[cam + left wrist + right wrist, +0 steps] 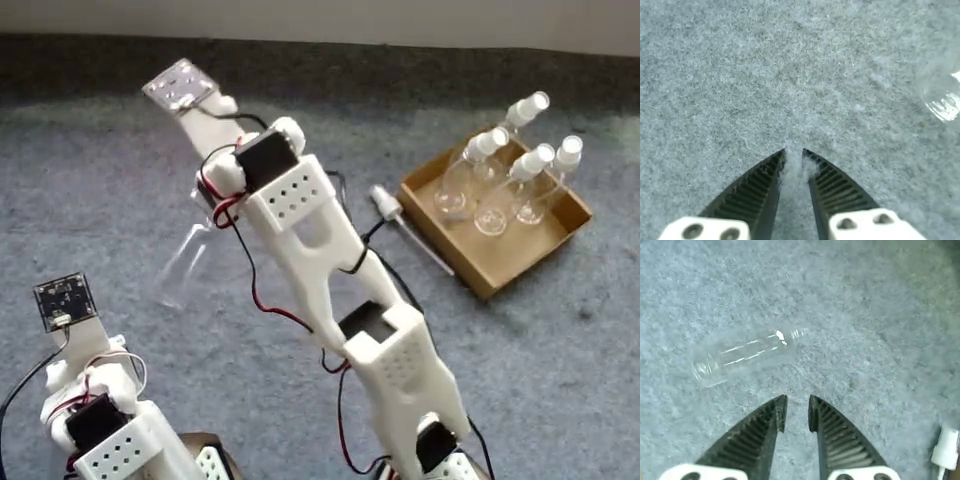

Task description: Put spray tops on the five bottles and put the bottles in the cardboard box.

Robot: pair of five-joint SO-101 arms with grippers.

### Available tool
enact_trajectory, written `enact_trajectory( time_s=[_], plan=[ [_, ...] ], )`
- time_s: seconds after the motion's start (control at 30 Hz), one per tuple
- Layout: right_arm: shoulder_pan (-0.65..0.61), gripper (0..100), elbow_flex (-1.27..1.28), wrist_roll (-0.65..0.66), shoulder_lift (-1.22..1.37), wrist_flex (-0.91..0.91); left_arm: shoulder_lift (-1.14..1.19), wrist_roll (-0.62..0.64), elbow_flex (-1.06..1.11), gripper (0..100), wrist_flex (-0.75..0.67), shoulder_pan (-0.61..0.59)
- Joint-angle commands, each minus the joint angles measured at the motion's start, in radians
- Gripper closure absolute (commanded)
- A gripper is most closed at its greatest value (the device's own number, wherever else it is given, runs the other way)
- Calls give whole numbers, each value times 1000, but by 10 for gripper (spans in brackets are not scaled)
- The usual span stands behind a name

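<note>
– Progress, going from the left: how is it looking?
– The left gripper is hanging low over the grey felt, its jaws nearly together and gripping nothing. To the right of it, the fifth bottle is lying on its side on the felt, its neck bare and not yet capped.
– And the other arm?
– The right gripper is hovering just above that bottle, jaws narrowed to a slit, also carrying nothing. Further right, the last spray top is lying loose on the felt, its tube trailing toward the cardboard box and ending just beside it.
– So the box is filling up?
– Four capped bottles are standing in it, each wearing a spray top. I'm judging four of the five as done. The bottle on the felt is waiting for its top, and after that it is needing a place in the box.
</note>
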Motion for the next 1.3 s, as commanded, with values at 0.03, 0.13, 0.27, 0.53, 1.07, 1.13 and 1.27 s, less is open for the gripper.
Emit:
enact_trajectory(
  time_s=[0.03,0.13,0.27,0.53,1.07,1.13,1.27],
  plan=[
    [74,919,19,-226,-168,16,-10,-8,5,996,-12,27],
    [119,841,51,-298,-154,16,-10,-8,5,996,-12,27],
    [133,736,108,-356,-96,16,-10,-8,7,996,-12,27],
    [42,683,114,-571,90,-145,-10,-8,7,996,-12,27],
    [-105,682,116,-1060,170,-426,-10,-8,7,996,-12,28],
    [-105,682,117,-1109,170,-469,-10,-8,7,996,-12,28],
    [-104,682,127,-1224,173,-507,-10,-8,7,996,-12,28]
  ],
)
